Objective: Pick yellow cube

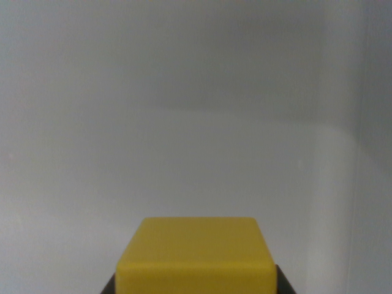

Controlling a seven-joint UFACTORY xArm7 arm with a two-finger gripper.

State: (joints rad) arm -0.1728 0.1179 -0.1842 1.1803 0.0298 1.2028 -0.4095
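Note:
A yellow cube [196,254] fills the bottom centre of the wrist view, with its top face and front face showing. Only two dark slivers of my gripper [196,286] are visible. One finger [108,286] lies against the cube's left side, and the other does the same on the right, at the lower edge of the picture. The jaws sit flush on both sides of the cube with no gap showing. The cube's underside and whatever lies beneath it are out of frame.
A plain pale grey surface [184,122] spreads behind and around the cube. A faint lighter band and a vertical edge [358,153] run along the wrist view's right.

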